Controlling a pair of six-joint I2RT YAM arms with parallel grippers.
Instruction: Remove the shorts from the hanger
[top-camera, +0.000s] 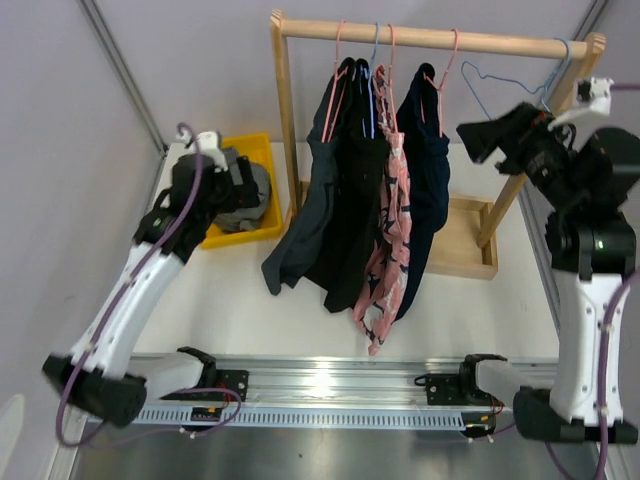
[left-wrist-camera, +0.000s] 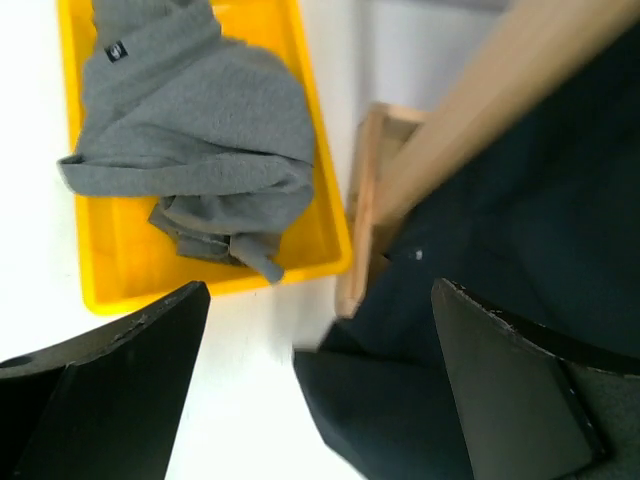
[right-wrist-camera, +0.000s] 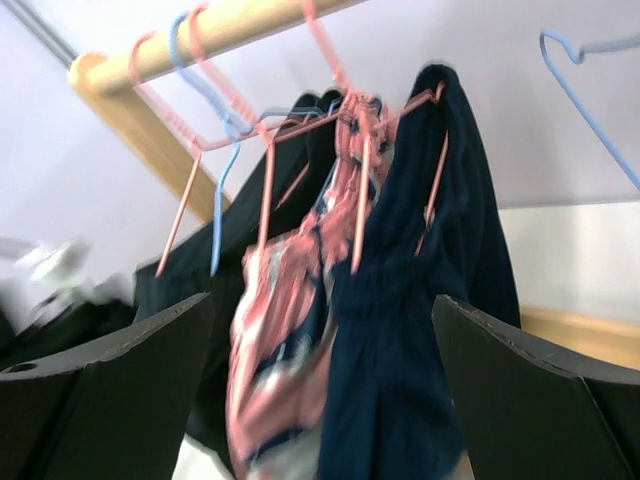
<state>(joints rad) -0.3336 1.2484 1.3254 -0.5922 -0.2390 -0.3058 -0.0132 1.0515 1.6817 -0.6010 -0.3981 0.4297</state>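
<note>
Four pairs of shorts hang from a wooden rail (top-camera: 440, 38): dark charcoal (top-camera: 305, 215), black (top-camera: 350, 200), pink patterned (top-camera: 390, 230) and navy (top-camera: 428, 170). An empty blue hanger (top-camera: 500, 80) hangs at the rail's right end. Grey shorts (left-wrist-camera: 200, 130) lie crumpled in the yellow bin (left-wrist-camera: 100, 270). My left gripper (top-camera: 240, 190) is open and empty over the bin's edge, beside the charcoal shorts (left-wrist-camera: 480, 280). My right gripper (top-camera: 478, 135) is open and empty, facing the navy shorts (right-wrist-camera: 420, 380) and the pink shorts (right-wrist-camera: 285, 350).
The rack's wooden base tray (top-camera: 465, 245) and uprights (top-camera: 283, 120) stand at the back centre. The yellow bin (top-camera: 262, 150) sits at back left. A metal rail (top-camera: 330, 390) runs along the near edge. Grey walls close both sides.
</note>
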